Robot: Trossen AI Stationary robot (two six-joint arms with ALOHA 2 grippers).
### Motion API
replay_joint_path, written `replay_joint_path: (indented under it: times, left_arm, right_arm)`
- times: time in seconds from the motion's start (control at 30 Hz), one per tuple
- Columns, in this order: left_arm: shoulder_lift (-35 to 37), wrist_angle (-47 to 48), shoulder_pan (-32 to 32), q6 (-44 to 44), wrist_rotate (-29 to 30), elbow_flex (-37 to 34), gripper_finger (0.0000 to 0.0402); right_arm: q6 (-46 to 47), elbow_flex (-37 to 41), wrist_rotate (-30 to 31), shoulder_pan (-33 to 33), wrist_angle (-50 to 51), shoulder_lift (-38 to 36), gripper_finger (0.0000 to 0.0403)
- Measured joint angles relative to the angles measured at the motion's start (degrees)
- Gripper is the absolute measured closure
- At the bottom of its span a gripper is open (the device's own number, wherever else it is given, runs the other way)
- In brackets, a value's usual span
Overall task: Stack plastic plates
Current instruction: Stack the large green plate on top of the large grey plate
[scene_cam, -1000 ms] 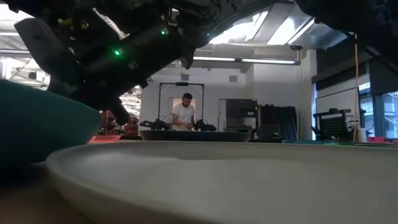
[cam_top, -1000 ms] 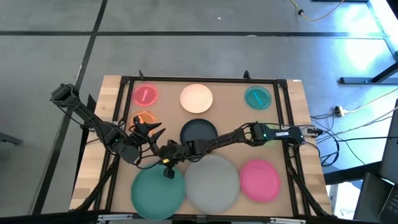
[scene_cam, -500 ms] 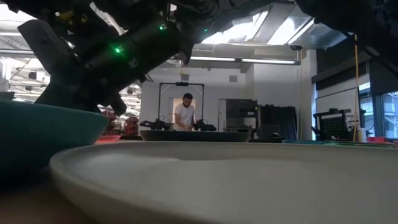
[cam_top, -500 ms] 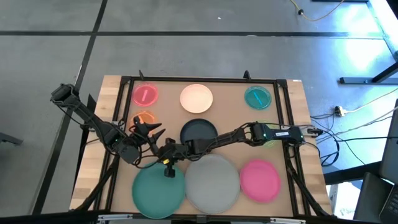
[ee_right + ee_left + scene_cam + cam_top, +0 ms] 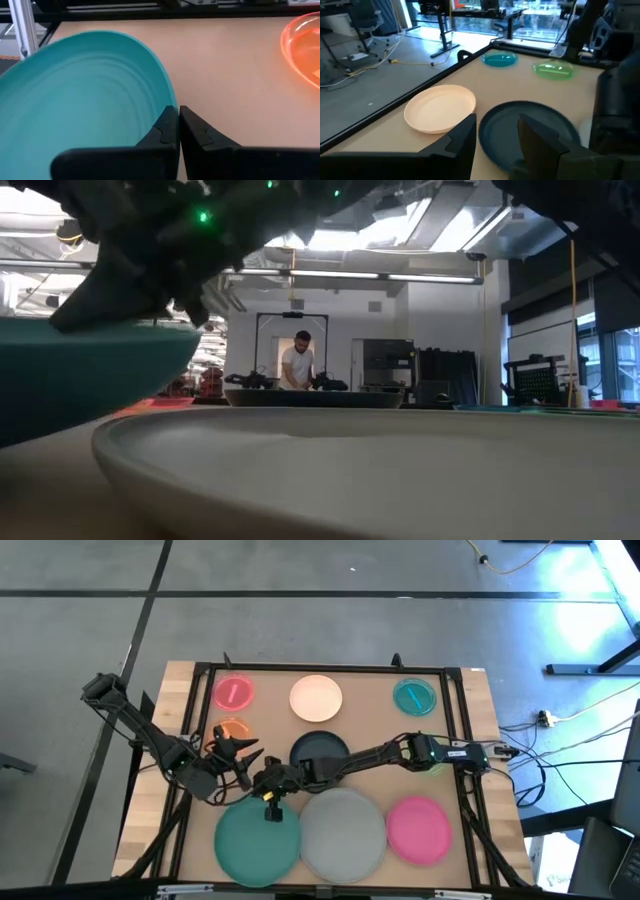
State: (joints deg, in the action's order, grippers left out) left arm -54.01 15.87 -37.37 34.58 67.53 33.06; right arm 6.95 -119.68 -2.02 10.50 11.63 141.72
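My right gripper (image 5: 270,808) reaches across the table and is shut on the large teal plate (image 5: 257,842), which sits at the near left; the low view shows this plate (image 5: 80,375) raised. My left gripper (image 5: 238,753) hovers open just left of the dark grey plate (image 5: 320,752), its fingers (image 5: 465,137) touching nothing. The large grey plate (image 5: 343,830) and the pink plate (image 5: 418,828) lie flat on the table near its front edge. Also flat on the table are the cream plate (image 5: 316,697) and the small pink (image 5: 233,692), orange (image 5: 230,728) and blue (image 5: 413,695) plates. My right gripper pinches the teal plate's far rim (image 5: 167,102) between its two fingers (image 5: 165,131). They come from the right side, slanting down, one above the rim and one below. The plate is tilted with this rim raised; whether its near edge touches the table I cannot tell.
A small green plate (image 5: 553,71) lies under the right arm (image 5: 400,755). A dark frame (image 5: 300,668) borders the work area. The grey plate's rim (image 5: 350,440) lies right beside the raised teal one. A person (image 5: 298,365) stands far off in the room.
My right gripper has moved up and slightly toward the far edge, still shut on the teal plate's rim. The teal plate has risen with it: in the low view its rim and underside now stand clearly higher above the table than a second ago.
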Motion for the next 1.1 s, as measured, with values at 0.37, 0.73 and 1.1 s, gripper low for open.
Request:
replay_joint_path:
  times: [0.37,0.73,1.1]
  left_arm:
    - [8.8,-0.1,-0.1,-5.2,-2.6,0.0,0.0265]
    - [9.8,0.2,-0.1,-5.3,-4.2,0.0,0.0265]
    - [9.8,0.2,-0.2,-5.3,-4.0,0.0,0.0265]
  right_arm:
    - [-3.2,0.0,1.7,-0.4,3.6,-5.8,0.0403]
    - [-7.2,0.0,3.1,-1.2,14.2,-12.7,0.0403]
    - [-7.4,0.0,3.7,-1.1,22.9,-16.4,0.0403]
